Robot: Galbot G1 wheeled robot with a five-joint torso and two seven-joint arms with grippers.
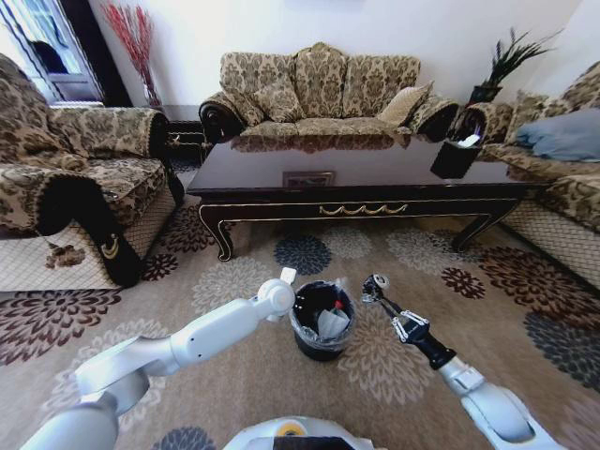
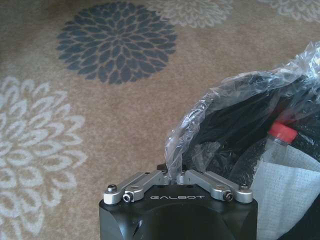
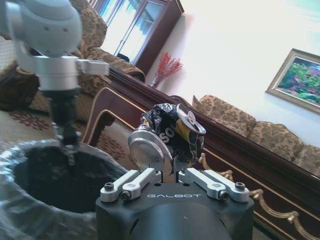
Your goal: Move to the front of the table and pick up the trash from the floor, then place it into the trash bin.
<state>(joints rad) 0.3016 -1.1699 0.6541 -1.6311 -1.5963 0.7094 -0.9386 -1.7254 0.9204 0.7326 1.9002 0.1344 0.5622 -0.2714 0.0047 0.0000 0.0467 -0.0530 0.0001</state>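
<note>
Looking down from the head camera, you have the trash bin (image 1: 322, 322) standing on the floor (image 1: 394, 375) in front of the table (image 1: 356, 169), with open carpet between the bin and the table's front rail. Take the bin as your landmark.

Your right gripper (image 1: 375, 286) hangs just beside the bin's rim on the robot's right, slightly above it, fingers closed on the can (image 1: 377, 281). In the right wrist view the can (image 3: 167, 140) is crumpled, dark with a silvery end, pinched between the right gripper's (image 3: 170, 175) fingertips, and the bin's bagged rim (image 3: 30, 155) lies below and to one side of it, so the can is not over the opening.

Your left gripper (image 1: 281, 292) sits at the bin's opposite rim, on the robot's left. In the left wrist view its fingers (image 2: 170, 176) are drawn in narrow, pinching the fold of the plastic bag (image 2: 220, 100) where it laps over the rim.

Inside the bin you can see the bottle (image 2: 281, 137), red cap up, and the white napkin (image 2: 290, 195) against it.

Around the bin the carpet is free on all sides: toward the table, toward the armchair (image 1: 75, 187) on the left, and toward the sofa (image 1: 562, 169) on the right. A black tissue holder (image 1: 456, 155) stands on the table's right end, well apart from the bin.
</note>
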